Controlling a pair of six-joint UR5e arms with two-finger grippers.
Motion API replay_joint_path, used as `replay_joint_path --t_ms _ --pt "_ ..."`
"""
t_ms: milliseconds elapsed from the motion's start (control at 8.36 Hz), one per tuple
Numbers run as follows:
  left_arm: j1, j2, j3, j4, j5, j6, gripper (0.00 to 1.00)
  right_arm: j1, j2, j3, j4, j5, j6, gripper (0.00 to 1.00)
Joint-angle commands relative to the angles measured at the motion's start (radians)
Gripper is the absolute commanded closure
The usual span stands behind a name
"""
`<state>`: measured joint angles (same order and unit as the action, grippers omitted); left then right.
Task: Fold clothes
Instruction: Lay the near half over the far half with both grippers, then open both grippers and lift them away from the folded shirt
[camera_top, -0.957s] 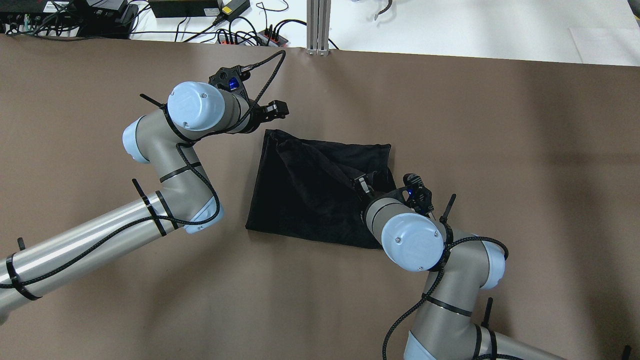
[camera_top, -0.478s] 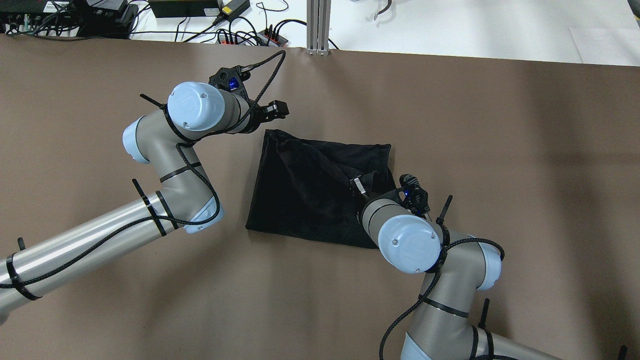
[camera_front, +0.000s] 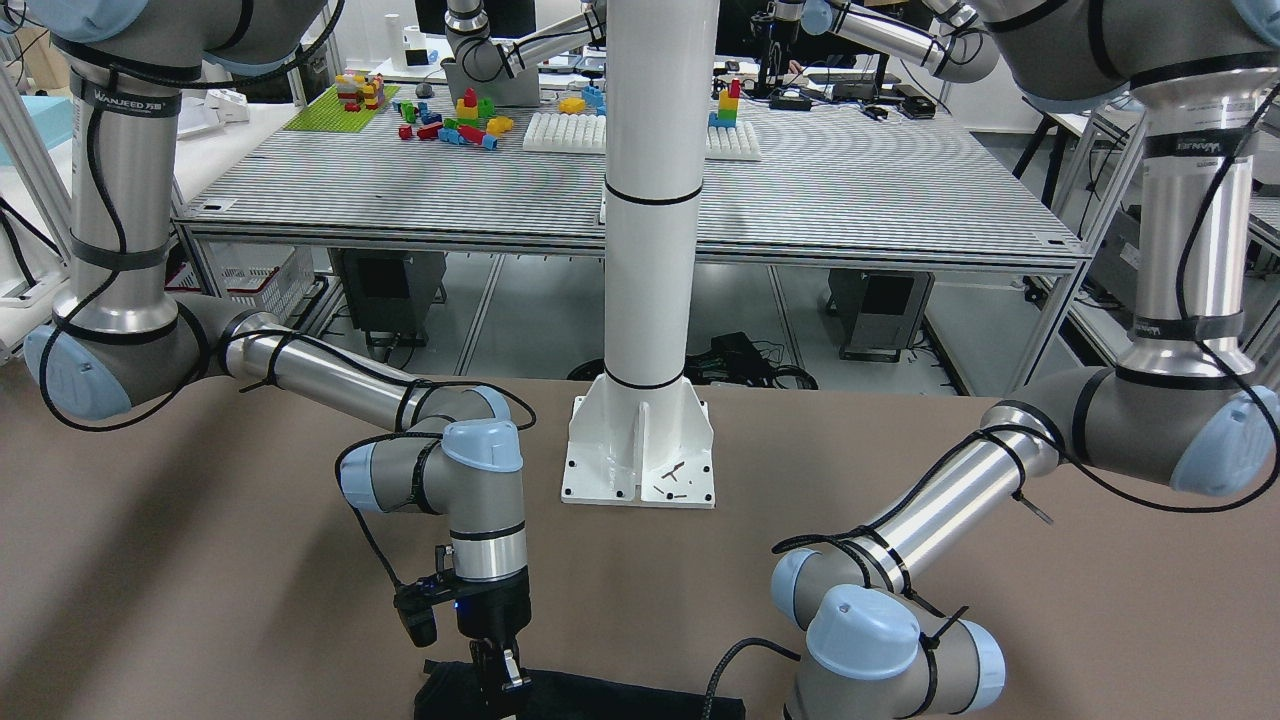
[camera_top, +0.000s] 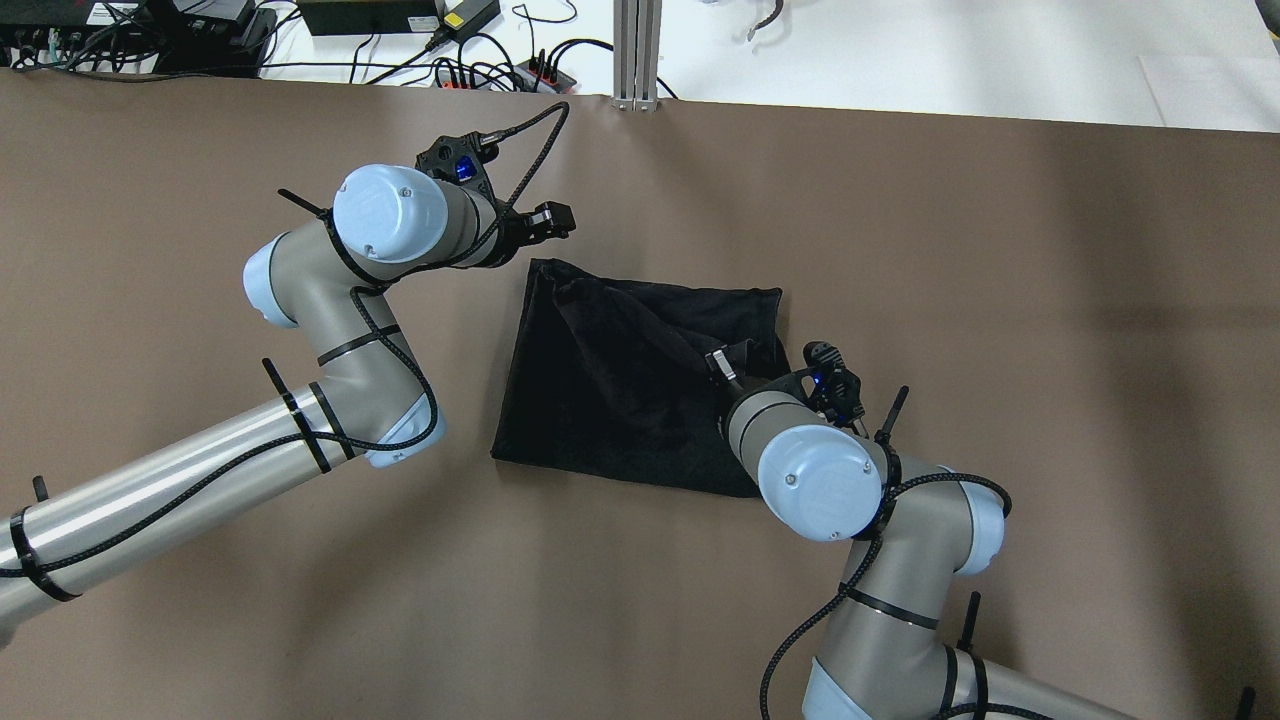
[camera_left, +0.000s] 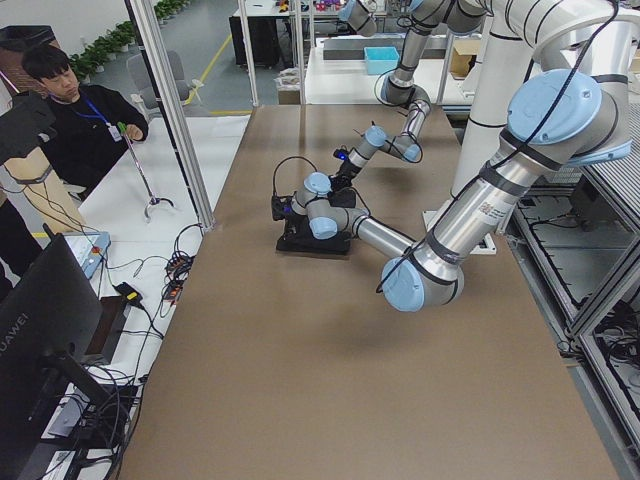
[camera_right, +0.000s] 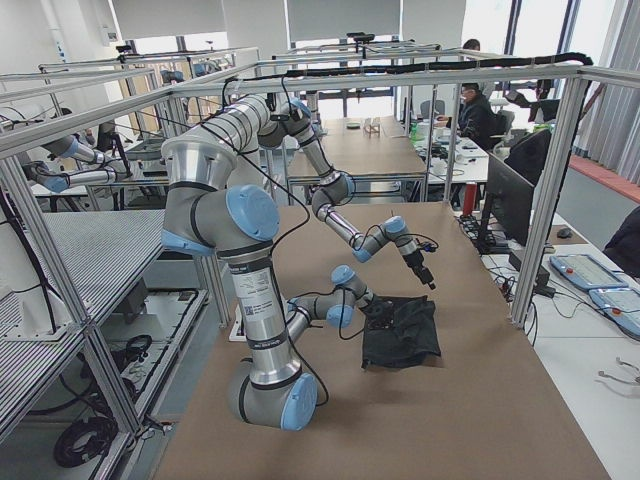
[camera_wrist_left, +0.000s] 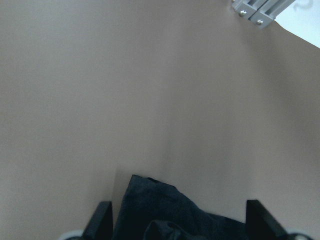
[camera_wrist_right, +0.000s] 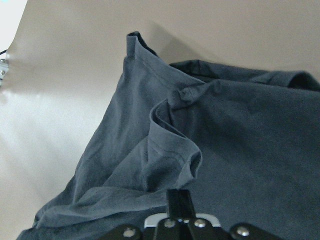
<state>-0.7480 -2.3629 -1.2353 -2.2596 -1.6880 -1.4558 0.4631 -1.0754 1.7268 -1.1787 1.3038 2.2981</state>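
Note:
The black cloth lies roughly rectangular on the brown table, with a raised diagonal fold running across it. My right gripper is over its right part. In the right wrist view its fingers are closed together at the end of that raised fold. In the front view it points down at a slant onto the cloth. My left gripper hovers just beyond the cloth's far left corner. It is open and empty in the left wrist view, with the corner below it.
The white pole's base plate stands on the table behind the cloth. An aluminium post and cables with power strips line the far edge. An operator sits beyond that edge.
My right gripper shifted slightly left over the cloth, then back and a little farther from me. The left arm and the cloth's outline have barely changed.

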Motion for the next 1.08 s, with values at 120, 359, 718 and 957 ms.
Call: replay_joint_path --t_ms 120,359,718,957 --pt "0.001 0.013 -0.001 -0.002 0.004 -0.002 0.06 0.103 0.05 -0.07 -0.004 -0.003 -0.012 1.0" --pt "0.002 0.014 -0.003 -0.002 0.005 -0.002 0.06 0.162 0.223 -0.33 0.004 -0.017 -0.012 1.0" --pt "0.004 0.022 -0.009 -0.003 0.008 -0.006 0.06 0.212 0.239 -0.452 0.112 -0.021 -0.087 1.0" --pt "0.007 0.024 -0.009 -0.009 0.008 -0.012 0.06 0.22 0.239 -0.495 0.129 -0.055 -0.088 1.0"
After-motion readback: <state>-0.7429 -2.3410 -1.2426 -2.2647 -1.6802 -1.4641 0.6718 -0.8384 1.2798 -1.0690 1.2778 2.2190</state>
